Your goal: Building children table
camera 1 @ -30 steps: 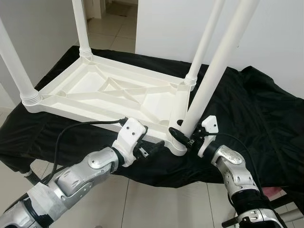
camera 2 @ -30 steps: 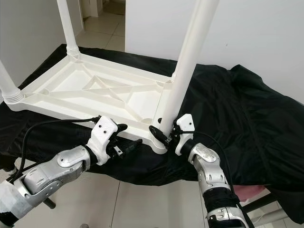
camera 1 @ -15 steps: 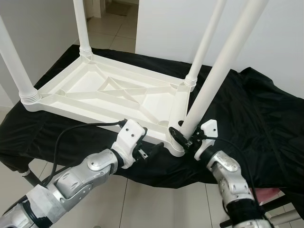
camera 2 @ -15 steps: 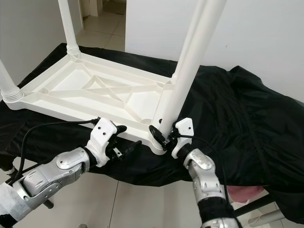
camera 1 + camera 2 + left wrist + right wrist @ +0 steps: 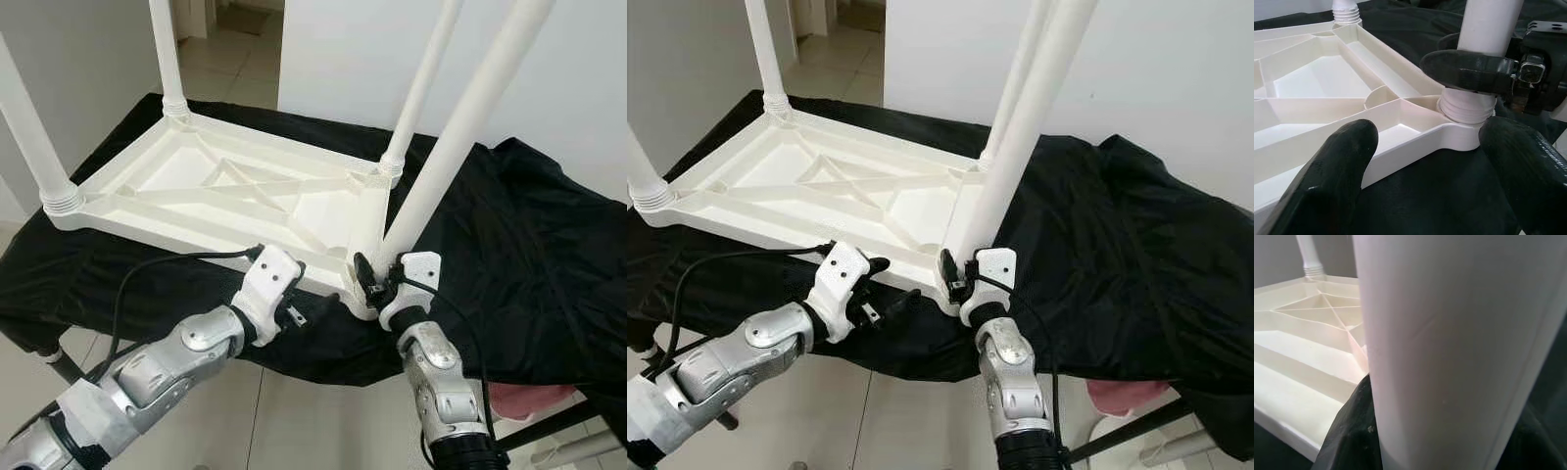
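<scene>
Head view: table (image 5: 225, 186) upside down on cloth (image 5: 509, 225); four legs up.
Left wrist: left gripper (image 5: 1425, 166) wide, empty, near corner.
Right wrist: right gripper (image 5: 377, 284) clamps leg (image 5: 1459, 347); seating probably unfinished.

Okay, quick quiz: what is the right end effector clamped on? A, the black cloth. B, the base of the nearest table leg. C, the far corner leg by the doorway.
B: the right end effector is closed around the near leg just above its threaded socket on the upturned tabletop.
</scene>
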`<state>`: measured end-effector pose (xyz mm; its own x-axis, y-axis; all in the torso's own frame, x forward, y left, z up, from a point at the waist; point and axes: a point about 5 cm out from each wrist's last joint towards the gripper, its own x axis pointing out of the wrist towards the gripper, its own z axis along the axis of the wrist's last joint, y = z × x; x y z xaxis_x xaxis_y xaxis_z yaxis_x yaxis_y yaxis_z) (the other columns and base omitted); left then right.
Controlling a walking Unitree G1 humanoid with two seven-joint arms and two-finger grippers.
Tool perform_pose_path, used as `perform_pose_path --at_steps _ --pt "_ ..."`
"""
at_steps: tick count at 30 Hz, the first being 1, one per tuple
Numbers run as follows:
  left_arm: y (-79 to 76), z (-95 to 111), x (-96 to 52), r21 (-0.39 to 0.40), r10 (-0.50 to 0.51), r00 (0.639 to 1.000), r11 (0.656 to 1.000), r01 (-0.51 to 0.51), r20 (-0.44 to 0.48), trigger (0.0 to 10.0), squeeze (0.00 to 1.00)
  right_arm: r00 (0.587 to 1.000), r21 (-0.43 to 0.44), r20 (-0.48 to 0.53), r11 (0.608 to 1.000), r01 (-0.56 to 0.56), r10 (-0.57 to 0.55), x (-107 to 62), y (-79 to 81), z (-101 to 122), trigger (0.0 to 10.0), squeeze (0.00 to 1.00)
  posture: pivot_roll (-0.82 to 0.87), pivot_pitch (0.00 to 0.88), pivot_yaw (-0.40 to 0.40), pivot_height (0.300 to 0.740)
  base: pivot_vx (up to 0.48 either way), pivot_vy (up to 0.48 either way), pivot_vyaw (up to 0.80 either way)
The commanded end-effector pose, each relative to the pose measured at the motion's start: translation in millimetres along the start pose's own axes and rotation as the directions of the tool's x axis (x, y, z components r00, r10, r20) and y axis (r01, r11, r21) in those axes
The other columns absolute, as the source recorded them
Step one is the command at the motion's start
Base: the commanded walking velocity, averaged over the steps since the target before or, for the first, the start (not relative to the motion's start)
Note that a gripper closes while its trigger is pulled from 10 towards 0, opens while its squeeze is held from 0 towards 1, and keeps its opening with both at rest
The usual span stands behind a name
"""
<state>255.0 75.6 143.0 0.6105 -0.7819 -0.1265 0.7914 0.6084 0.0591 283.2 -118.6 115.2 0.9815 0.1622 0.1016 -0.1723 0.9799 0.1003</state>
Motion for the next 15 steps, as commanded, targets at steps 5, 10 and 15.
perform_pose_path --at_steps 5,10,15 --pt "-10.7 3.8 -1.7 0.020 -0.348 0.938 0.937 0.348 0.001 10.0 0.00 0.999 0.006 0.008 0.999 0.043 -0.044 -0.4 -1.8 3.1 10.0 0.00 0.01 0.000 -0.082 0.740 0.000 0.000 0.00" --pt "-5.2 5.4 -0.7 0.013 -0.323 0.946 0.946 0.323 0.000 10.0 0.00 1.000 0.002 0.019 1.000 0.025 -0.025 -4.0 -8.1 7.3 10.0 1.00 0.01 0.000 -0.081 0.740 0.000 0.000 0.00" --pt "-3.0 5.2 0.0 0.011 -0.287 0.958 0.958 0.287 -0.001 10.0 0.00 0.998 0.020 0.045 0.999 -0.043 0.042 -8.8 -10.0 10.5 10.0 1.00 0.01 0.000 -0.083 0.740 0.000 0.000 0.00"
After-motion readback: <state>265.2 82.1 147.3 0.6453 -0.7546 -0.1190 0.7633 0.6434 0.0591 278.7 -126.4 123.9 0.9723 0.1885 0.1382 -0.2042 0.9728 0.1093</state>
